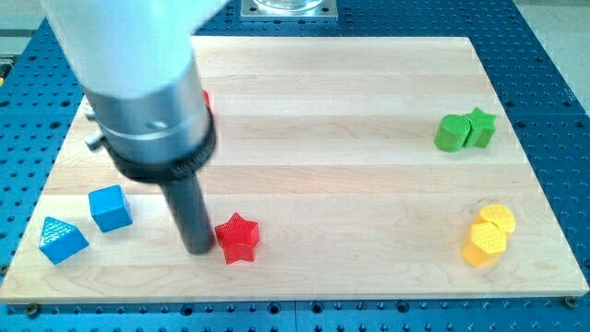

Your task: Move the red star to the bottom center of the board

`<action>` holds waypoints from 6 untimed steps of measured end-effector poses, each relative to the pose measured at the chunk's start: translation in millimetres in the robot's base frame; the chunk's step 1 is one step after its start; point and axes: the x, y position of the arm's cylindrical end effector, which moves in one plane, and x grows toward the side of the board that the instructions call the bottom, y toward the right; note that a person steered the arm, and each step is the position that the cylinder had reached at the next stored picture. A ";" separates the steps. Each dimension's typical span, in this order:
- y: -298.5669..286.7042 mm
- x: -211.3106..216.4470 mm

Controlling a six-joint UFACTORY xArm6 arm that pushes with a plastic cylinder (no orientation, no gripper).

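You see first the wooden board [323,101], which fills almost the whole view, and over its left part the big grey arm [138,83] coming down from the view's top. The arm ends in a dark rod, and my tip [197,249] stands on the board near the view's bottom, left of the centre. There is no gripper here, so nothing opens or closes and nothing is held; the rod only touches from the side. The red star [238,238] lies just to the view's right of my tip, touching it or almost touching, you cannot tell which. To the view's left of my tip are the blue cube [110,207] and, farther left, the blue triangular block [62,240]. Far to the view's right of my tip, two green blocks [465,131] sit together higher up, and two yellow blocks [489,235] sit together lower. A small red piece [207,99] shows behind the arm, mostly hidden.
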 end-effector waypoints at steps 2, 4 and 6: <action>8.5 -42.1; 57.3 -28.2; 4.0 -185.4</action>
